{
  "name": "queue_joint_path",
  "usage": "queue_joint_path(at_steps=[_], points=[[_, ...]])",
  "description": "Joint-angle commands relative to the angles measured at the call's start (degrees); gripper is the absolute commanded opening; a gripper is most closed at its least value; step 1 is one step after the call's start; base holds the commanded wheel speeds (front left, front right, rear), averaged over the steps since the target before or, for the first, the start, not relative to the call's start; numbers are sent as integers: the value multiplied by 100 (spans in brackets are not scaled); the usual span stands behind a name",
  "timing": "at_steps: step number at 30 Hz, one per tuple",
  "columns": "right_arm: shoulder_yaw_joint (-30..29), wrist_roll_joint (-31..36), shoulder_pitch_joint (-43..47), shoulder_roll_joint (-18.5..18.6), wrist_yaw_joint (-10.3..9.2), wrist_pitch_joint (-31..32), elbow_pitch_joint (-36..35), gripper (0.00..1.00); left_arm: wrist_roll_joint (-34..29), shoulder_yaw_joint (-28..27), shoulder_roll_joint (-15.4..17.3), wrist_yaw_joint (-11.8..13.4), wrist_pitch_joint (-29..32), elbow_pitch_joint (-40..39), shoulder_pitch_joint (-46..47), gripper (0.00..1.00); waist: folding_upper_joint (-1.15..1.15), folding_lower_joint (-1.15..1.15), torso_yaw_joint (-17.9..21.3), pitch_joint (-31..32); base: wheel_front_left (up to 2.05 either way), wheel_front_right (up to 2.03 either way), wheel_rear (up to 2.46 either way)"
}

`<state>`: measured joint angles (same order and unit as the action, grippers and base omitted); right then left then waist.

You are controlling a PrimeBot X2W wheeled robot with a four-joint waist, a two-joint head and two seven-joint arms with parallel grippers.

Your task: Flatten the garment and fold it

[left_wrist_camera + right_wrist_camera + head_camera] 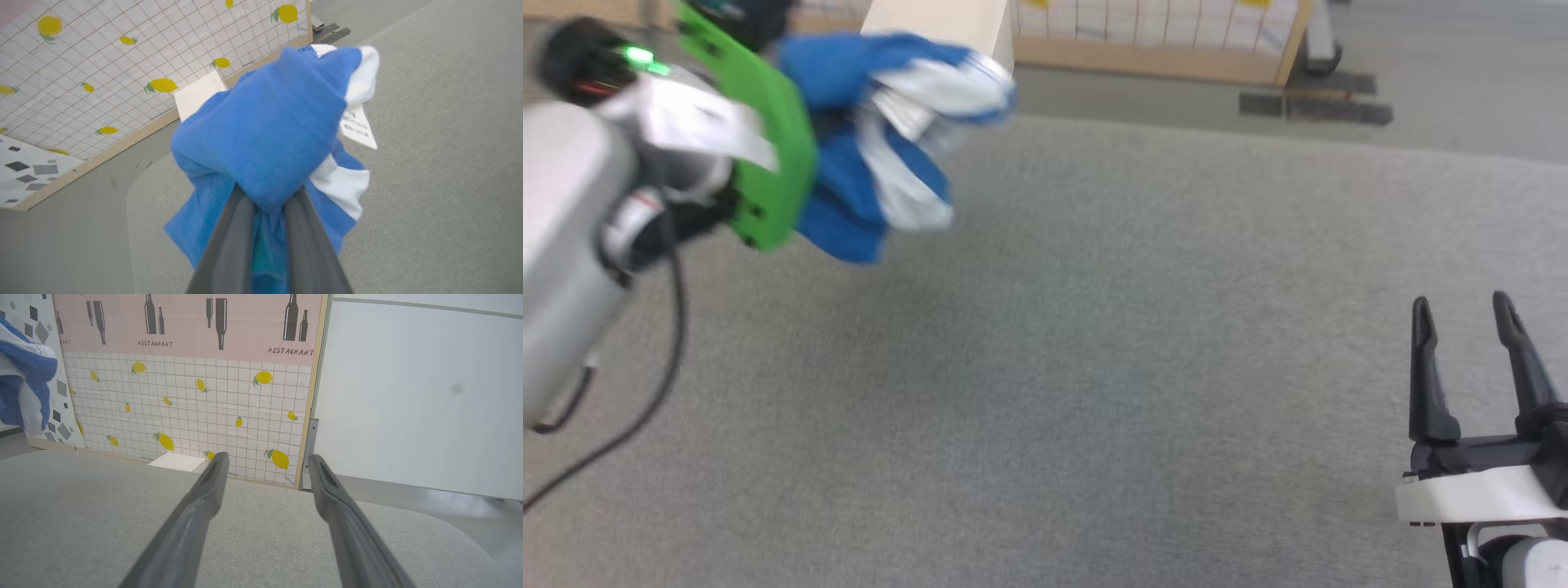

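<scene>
Table (1094,367): grey cloth, a wide open stretch between my hands, rounded far edge.
Left hand (267,196): clamped on the bunched shorts (265,130), held above the table's far left.
Right hand (1462,300): fingers wide apart, near right.

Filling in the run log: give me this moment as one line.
left gripper: shut on garment, bunched, held above grey surface | right gripper: open, empty | stage: not yet flattened
</scene>
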<state>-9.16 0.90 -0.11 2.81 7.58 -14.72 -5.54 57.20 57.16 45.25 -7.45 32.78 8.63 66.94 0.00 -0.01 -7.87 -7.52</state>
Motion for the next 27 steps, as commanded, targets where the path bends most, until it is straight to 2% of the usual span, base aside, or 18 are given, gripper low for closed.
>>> queue_joint_path(at_steps=[1, 8, 16, 22, 23, 27], points=[[22, -44, 76, 7, -9, -28, 16, 100, 42, 137, -105, -3, -51, -93, 41, 0, 0, 1, 329, 377, 0, 0, 0], [169, -92, -20, 7, -9, -28, -21, 100, 135, 822, -491, -3, -288, -168, -140, 0, 0, 1, 828, 205, 0, 0, 0], [229, -181, -238, 7, -9, -28, -40, 100, 109, 1464, -989, -3, -526, 374, -442, 0, 0, 1, 1340, -149, 0, 0, 0], [249, -234, -313, 7, -9, -28, -42, 100, 9, 1608, -1425, -3, -566, 688, -916, 0, 0, 1, 1540, -334, 0, 0, 0], [274, -252, -350, 7, -9, -28, -47, 100, -51, 1616, -1701, -3, -517, 795, -1222, 0, 0, 1, 1591, -415, 0, 0, 0], [319, -278, -411, 7, -9, -28, -48, 100, -489, 1618, -1943, -3, -124, 885, -1675, 0, 0, 1, 1645, -523, 0, 0, 0]])
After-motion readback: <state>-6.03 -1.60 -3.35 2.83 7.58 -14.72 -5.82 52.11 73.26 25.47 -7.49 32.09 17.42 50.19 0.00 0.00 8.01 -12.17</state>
